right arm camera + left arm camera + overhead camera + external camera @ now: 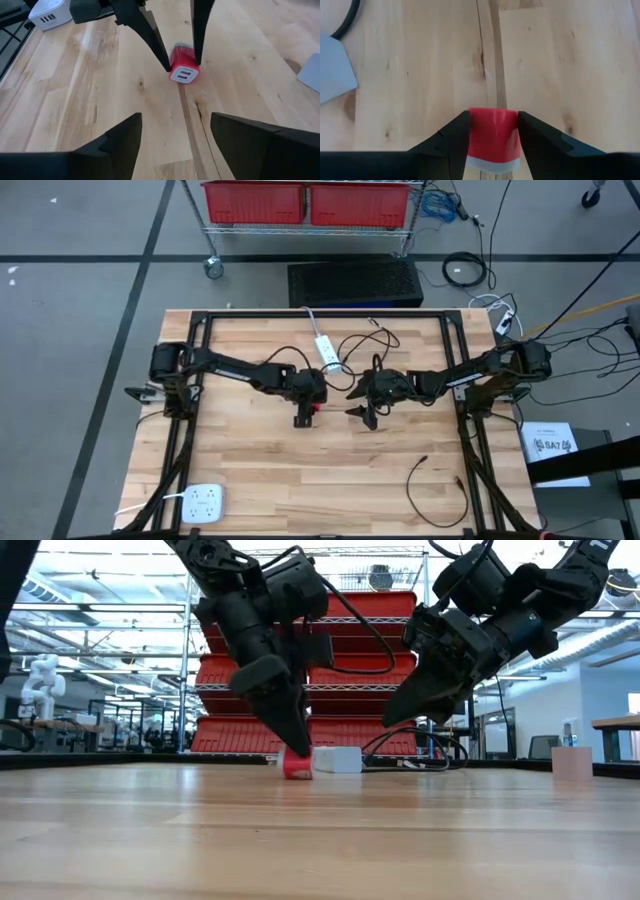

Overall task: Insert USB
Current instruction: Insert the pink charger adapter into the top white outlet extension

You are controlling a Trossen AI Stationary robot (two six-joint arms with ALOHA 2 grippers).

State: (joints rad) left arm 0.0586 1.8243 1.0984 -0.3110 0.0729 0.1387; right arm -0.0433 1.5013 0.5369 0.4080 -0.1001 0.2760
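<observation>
From the level view across the worktop (330,470) the red USB charger block (296,764) is mostly hidden: only a small red corner shows under the left tool (290,745), and the white power strip (337,759) sits behind it. In the left arm's own camera the block's lower edge shows as a white band, but its port face cannot be seen there; the right wrist camera does show that face, with two slots. The block sits on the wood near the middle of the worktop, and the left tool is clamped on it, one dark finger (451,141) pressed to each side.

The right tool (368,416) hangs just beside it, off the wood, its fingers spread apart and holding nothing. Which plug is meant for the block is hard to tell: a loose black cable (432,492) lies well apart near the front right corner. A white multi-port charger (203,502) rests at the front left corner. Tangled black leads lie around the power strip at the back, and red bins (305,202) stand on a wire rack beyond the worktop.
</observation>
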